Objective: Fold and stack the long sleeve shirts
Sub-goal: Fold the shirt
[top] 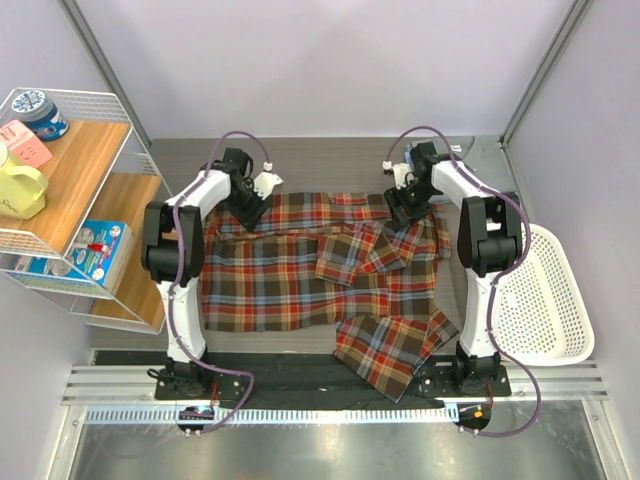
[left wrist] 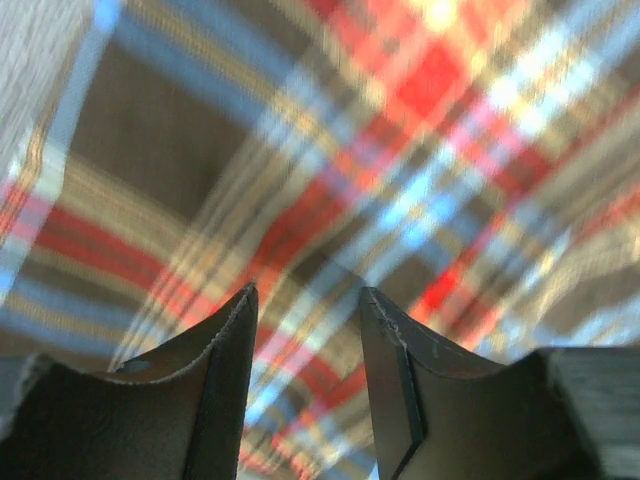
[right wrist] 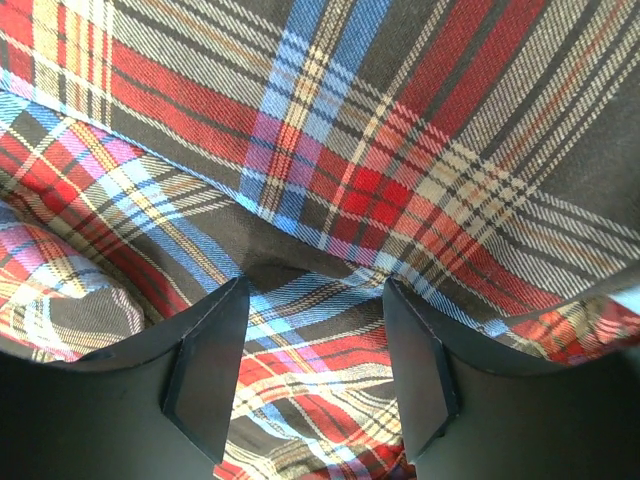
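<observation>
wire and wood make up the shelf (top: 75, 170) at the far left, with a yellow mug (top: 18, 190) on its upper board and small boxes below. next to it stands the left arm, bent over so that its claw (top: 250, 210) hangs at the far left corner of the plaid shirt (top: 270, 280). in the left wrist view that claw (left wrist: 305, 295) stands half wide, its two dark fingers (left wrist: 215, 370) apart, and blurred red, brown and blue checks (left wrist: 330, 170) fill the gap close behind them. i cannot tell whether the tips touch the cloth.

the shirt lies spread over the middle of the grey table (top: 330, 160), between the two arms. its body is flat on the left, looser folds are piled over it toward the right, and one flap reaches down to the near edge by the right arm's base.

the right claw (top: 405, 212) sits over the far right corner of the shirt. from the right wrist, this claw (right wrist: 315, 285) is also parted, fairly wide, with a soft ridge of plaid (right wrist: 330, 190) rising just beyond the tips and nothing pinched between them.

a white mesh basket (top: 575, 300) sits at the right edge, beside the right arm and apart from the shirt.
</observation>
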You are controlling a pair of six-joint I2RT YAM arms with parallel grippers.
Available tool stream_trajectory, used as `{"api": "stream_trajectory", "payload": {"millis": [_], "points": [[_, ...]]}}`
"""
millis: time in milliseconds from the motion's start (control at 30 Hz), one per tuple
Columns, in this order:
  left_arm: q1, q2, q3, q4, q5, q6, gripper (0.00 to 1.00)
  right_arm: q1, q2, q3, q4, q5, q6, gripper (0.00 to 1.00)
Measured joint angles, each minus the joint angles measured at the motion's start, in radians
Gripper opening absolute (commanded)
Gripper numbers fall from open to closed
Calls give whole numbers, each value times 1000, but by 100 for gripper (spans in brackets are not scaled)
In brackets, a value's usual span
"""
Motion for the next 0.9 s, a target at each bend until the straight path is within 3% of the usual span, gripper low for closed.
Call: {"api": "stream_trajectory", "payload": {"millis": [433, 733, 900], "points": [[46, -159, -34, -203, 35, 295, 46, 10, -37, 5, -87, -83, -39, 58], [43, -159, -100, -228, 37, 364, 43, 35, -246, -93, -156, -223, -103, 67], [44, -158, -151, -224, 27, 381, 38, 122, -261, -119, -123, -229, -95, 70]]}}
